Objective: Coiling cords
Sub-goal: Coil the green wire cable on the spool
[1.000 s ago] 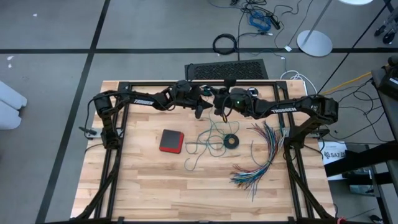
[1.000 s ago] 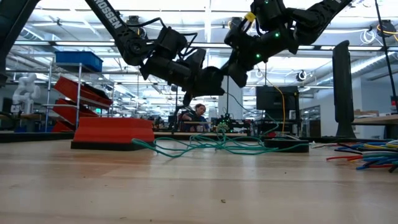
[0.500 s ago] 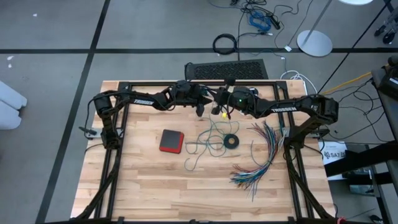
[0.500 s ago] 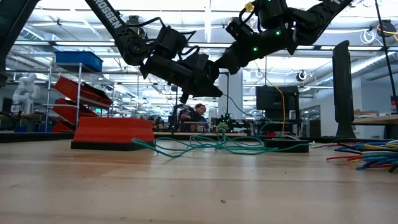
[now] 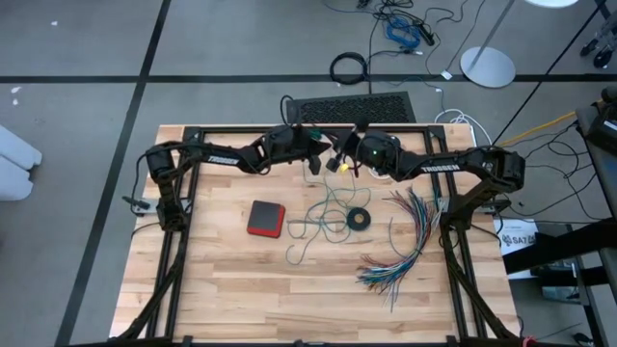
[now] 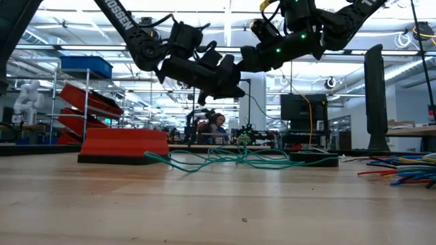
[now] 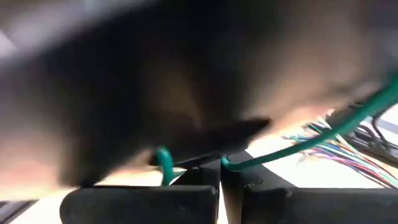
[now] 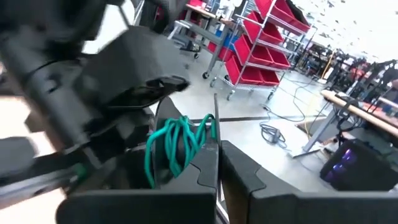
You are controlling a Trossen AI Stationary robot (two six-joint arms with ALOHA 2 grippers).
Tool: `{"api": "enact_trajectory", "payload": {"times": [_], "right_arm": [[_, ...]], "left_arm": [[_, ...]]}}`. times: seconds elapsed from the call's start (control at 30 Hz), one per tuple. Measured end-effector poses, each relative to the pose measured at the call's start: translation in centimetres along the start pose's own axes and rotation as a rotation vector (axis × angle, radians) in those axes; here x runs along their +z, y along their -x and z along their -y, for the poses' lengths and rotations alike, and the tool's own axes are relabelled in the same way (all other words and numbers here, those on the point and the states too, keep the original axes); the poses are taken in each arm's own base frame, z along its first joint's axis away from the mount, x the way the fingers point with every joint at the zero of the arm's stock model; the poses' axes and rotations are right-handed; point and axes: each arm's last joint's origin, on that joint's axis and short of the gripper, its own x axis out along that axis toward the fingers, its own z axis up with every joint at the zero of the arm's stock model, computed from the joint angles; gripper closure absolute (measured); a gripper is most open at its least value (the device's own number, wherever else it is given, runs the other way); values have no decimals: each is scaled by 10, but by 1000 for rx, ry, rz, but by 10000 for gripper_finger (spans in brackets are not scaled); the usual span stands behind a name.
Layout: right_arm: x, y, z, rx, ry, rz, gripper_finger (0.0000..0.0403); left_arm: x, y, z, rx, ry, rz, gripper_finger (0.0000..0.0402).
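Both grippers raised at table's far edge, nearly meeting. Left gripper (image 5: 314,162): fingers pressed together, pinching teal-green cord (image 7: 298,142) per wrist view. Right gripper (image 5: 339,162): fingers pressed together beside a looped bunch of same cord (image 8: 174,144). Rest of cord lies tangled on table (image 5: 222,280) mid-area (image 5: 323,220), btwn red block (image 5: 266,219) and black ring (image 5: 359,219). White cord prob. in tangle, can't confirm. Multicoloured wires (image 5: 405,246) apart, right side.
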Motion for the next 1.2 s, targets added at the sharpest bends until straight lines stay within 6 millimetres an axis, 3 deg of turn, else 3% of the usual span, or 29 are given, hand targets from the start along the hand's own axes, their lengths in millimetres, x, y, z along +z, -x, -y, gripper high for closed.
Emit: {"api": "enact_trajectory", "payload": {"times": [0.13,0.57,0.97,1.2], "right_arm": [[1,-1,2,0,-40,11,403],[0,-2,7,32,-111,21,403],[-5,-7,26,134,-249,45,403],[-9,-9,35,167,-285,33,403]], "left_arm": [[2,0,9,6,-3,55,401],[2,0,10,27,21,63,401],[2,-1,20,108,-80,106,401],[4,-2,37,165,-195,128,401]]}}
